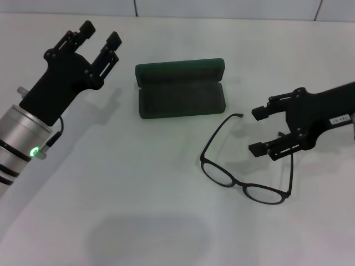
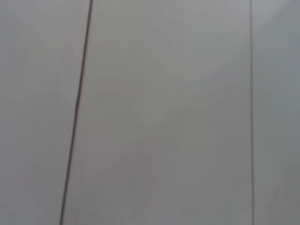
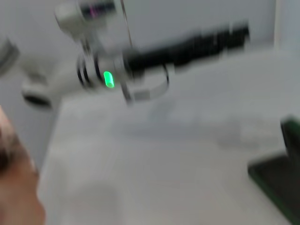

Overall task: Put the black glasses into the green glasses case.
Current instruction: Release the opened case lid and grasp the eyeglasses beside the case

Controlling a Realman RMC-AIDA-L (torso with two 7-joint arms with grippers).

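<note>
The green glasses case [image 1: 180, 88] lies open at the middle back of the white table, lid raised behind an empty tray. Part of it shows in the right wrist view [image 3: 280, 176]. The black glasses [image 1: 244, 180] lie unfolded on the table to its front right, lenses toward me. My right gripper [image 1: 258, 130] is open, hovering just right of the glasses above one temple arm, holding nothing. My left gripper [image 1: 100, 34] is open and empty, raised at the far left, left of the case. The left arm also shows in the right wrist view [image 3: 140, 65].
The white table [image 1: 138, 210] runs wide around the case and glasses. A tiled wall [image 1: 222, 8] stands behind the table's back edge; the left wrist view shows only wall panels [image 2: 164, 112].
</note>
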